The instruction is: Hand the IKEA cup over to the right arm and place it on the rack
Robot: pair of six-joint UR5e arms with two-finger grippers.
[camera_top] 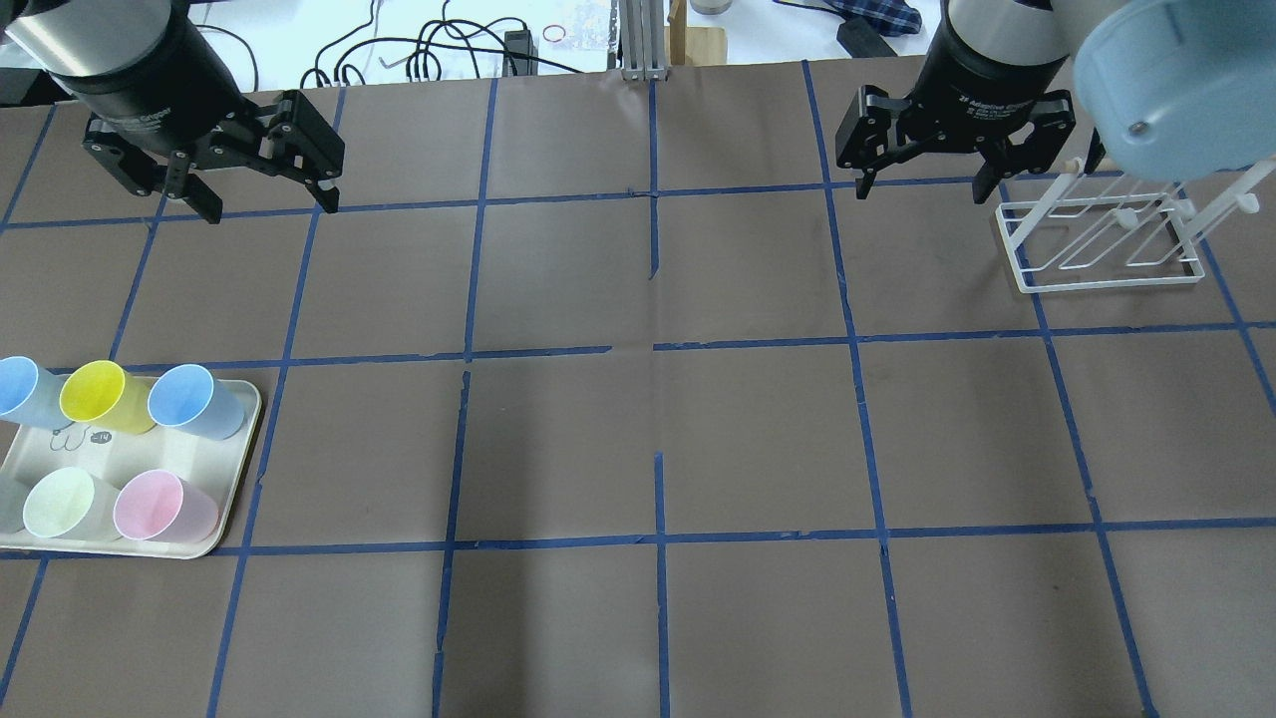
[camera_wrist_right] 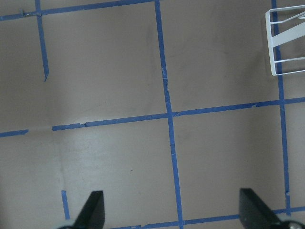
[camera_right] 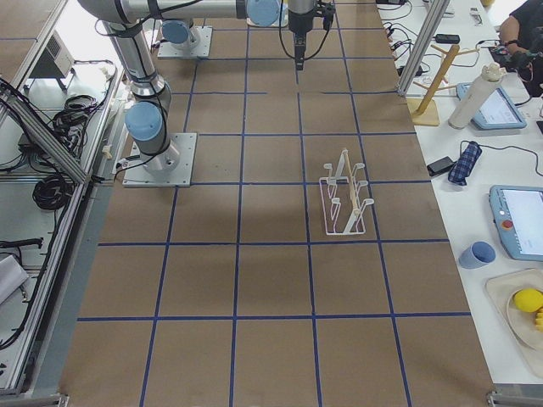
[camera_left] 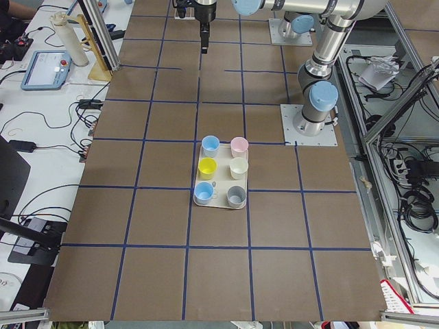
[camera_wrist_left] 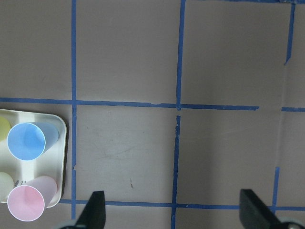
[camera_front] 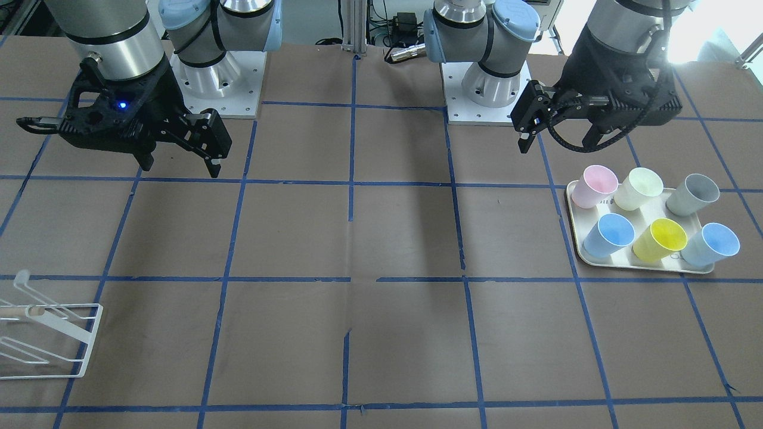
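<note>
Two pale sky-blue IKEA cups [camera_front: 609, 234] [camera_front: 712, 244] stand on the cream tray [camera_front: 644, 265]; they also show in the overhead view [camera_top: 194, 401] [camera_top: 20, 391]. One blue cup [camera_wrist_left: 27, 141] shows in the left wrist view. My left gripper [camera_top: 267, 207] [camera_front: 560, 134] is open and empty, high above the table beyond the tray. My right gripper [camera_top: 922, 189] [camera_front: 179, 158] is open and empty, hovering beside the white wire rack [camera_top: 1107, 239] [camera_front: 53, 333]. A corner of the rack [camera_wrist_right: 286, 43] shows in the right wrist view.
The tray also holds a yellow cup [camera_front: 660, 238], a pink cup [camera_front: 596, 186], a cream cup [camera_front: 639, 187] and a grey cup [camera_front: 693, 193]. Brown table with a blue tape grid. A pale blue joint cap [camera_top: 1176, 80] overlaps the rack in the overhead view.
</note>
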